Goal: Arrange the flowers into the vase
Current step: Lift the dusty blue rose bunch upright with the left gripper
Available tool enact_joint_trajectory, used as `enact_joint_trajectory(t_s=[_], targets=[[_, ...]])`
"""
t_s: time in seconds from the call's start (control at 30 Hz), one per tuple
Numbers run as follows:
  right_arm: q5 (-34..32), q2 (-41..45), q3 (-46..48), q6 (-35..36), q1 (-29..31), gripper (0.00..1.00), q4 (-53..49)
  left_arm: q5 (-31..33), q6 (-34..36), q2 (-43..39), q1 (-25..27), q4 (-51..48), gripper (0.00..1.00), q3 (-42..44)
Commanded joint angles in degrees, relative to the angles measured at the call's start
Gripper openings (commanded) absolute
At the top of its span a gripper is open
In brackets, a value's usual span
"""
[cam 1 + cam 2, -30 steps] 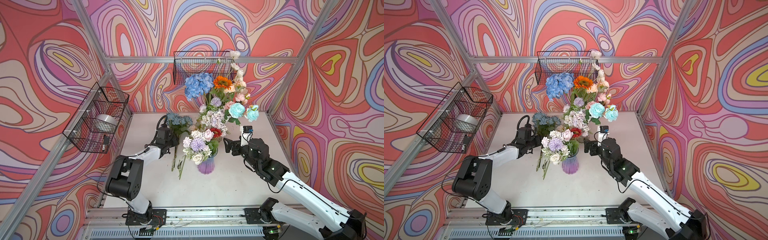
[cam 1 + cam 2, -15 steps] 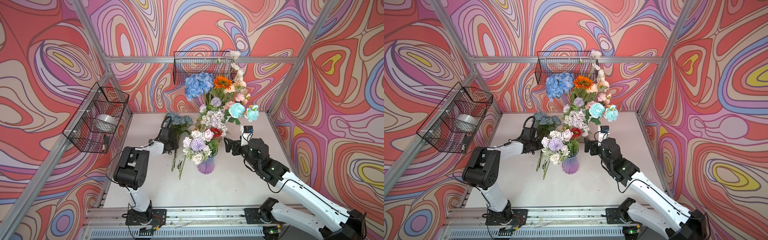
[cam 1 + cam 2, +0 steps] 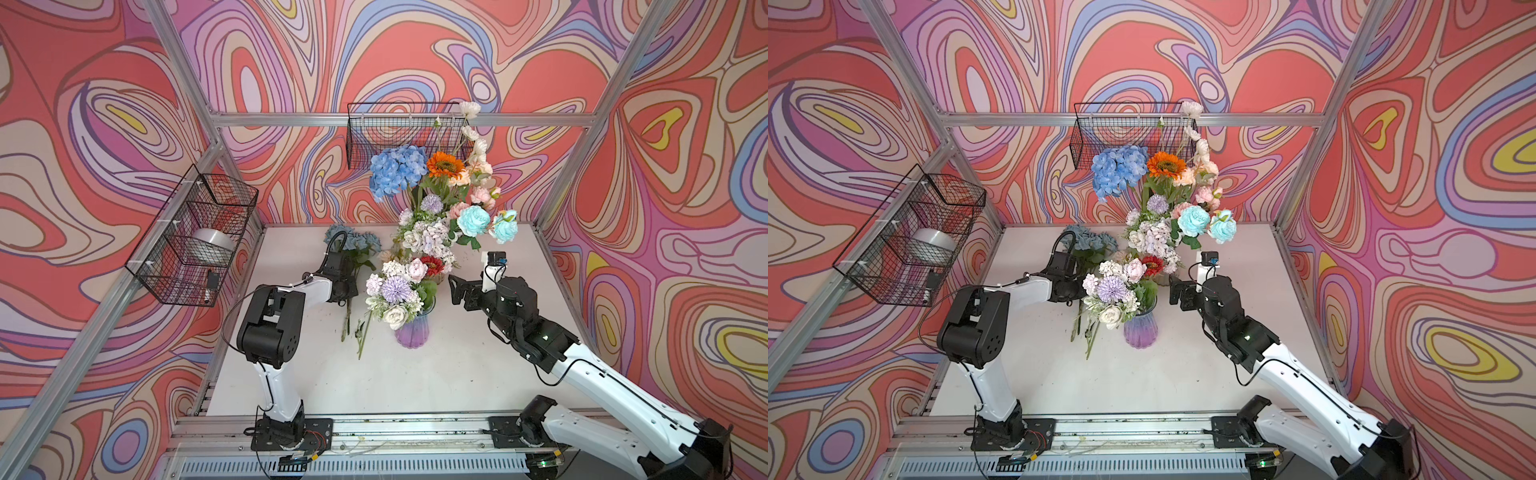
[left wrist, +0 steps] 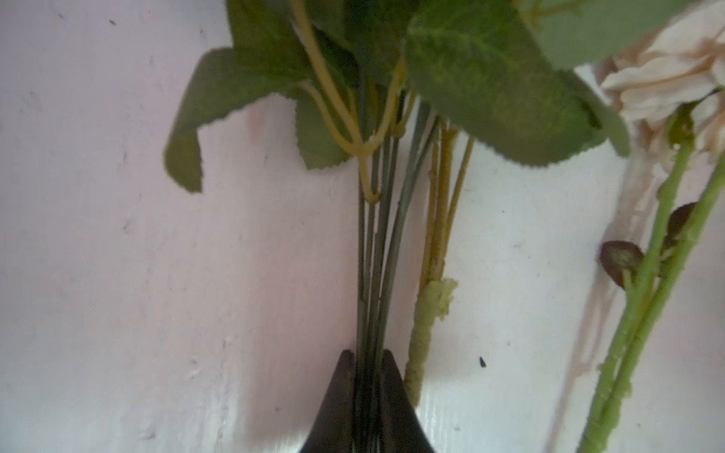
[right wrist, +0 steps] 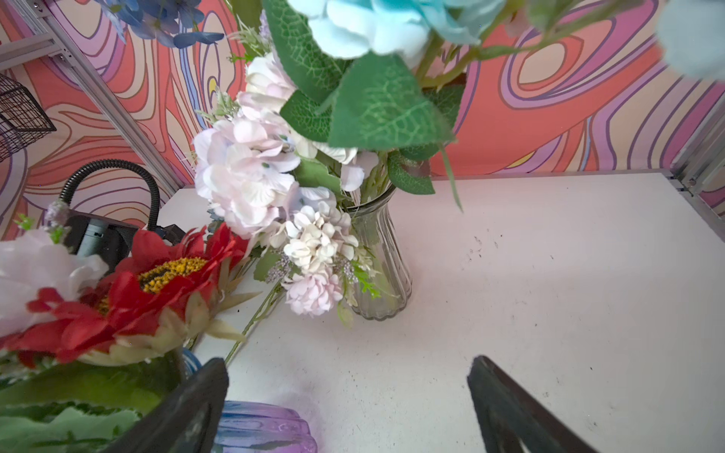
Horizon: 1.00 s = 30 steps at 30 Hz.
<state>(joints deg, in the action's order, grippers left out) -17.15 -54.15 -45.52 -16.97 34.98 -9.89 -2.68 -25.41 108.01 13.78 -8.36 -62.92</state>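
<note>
Starting at the front edge of the table [image 3: 415,382], nothing stirs. Just behind that bare strip, about mid-table, the purple vase [image 3: 410,332] stands upright, already packed with blooms. To its left a few stem ends [image 3: 362,332] lie flat, pointing toward the front edge. And here's the news: the left gripper [image 4: 367,361] has just snapped together! A second ago its fingers stood well apart; now they're clamped on the thin dark stems of the blue bunch [image 3: 357,241]. That bunch lies toward the back left of the table, heads toward the back edge. The arm's elbow has tucked in closer over that same second. The left wrist view shows a tight pinch partway along the stems, with a thicker pale-green stalk [image 4: 425,313] left outside, just beside the fingers. A peach bloom [image 4: 667,86] on its own stem lies apart from them. That reads as grip secured, lift not yet begun. Both vases look crowded, so threading this bunch in could be fiddly. Across the purple vase, the right gripper [image 3: 455,289] hasn't budged, fingers wide apart, holding nothing. Farthest back, the glass vase [image 5: 378,255] stands toward the back edge, tall and full.
</note>
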Motion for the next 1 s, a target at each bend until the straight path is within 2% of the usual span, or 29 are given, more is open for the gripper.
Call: enact_joint_trajectory(t_s=[0.0, 0.07, 0.37, 0.43, 0.57, 0.67, 0.8, 0.97], targets=[[-0.89, 0.27, -1.04, 0.65, 0.09, 0.98, -0.15, 1.88, 0.69, 1.61, -0.33, -4.21, 0.06, -0.46], [-0.94, 0.27, -1.16, 0.80, 0.09, 0.98, 0.04, 2.49, 1.14, 1.59, -0.38, -4.59, 0.00, -0.70], [-1.17, 0.54, -1.50, 1.15, 0.09, 0.98, 1.22, -1.86, -0.91, -8.48, 0.26, -0.08, 0.00, 3.51], [-1.19, 0.45, -1.64, 1.24, 0.09, 0.98, 1.36, 1.31, 0.51, -11.22, 2.39, -1.30, 0.00, 3.48], [-1.19, 0.36, -1.64, 1.33, 0.13, 0.98, 1.62, 17.03, 6.25, -14.04, 9.22, -6.38, 0.00, 1.29], [-1.14, 0.46, -1.60, 1.54, 0.09, 0.98, 1.57, 22.79, 8.17, -14.31, 11.49, -9.75, 0.00, 0.28], [-1.39, 0.97, -1.42, 1.58, 0.09, 0.99, 1.88, 27.02, 10.21, -12.20, 13.40, -10.37, 0.00, -0.24], [-1.42, 1.72, -1.42, 1.68, 0.09, 0.98, 1.39, 26.85, 7.68, -10.62, 13.58, -11.08, 0.00, -0.18]])
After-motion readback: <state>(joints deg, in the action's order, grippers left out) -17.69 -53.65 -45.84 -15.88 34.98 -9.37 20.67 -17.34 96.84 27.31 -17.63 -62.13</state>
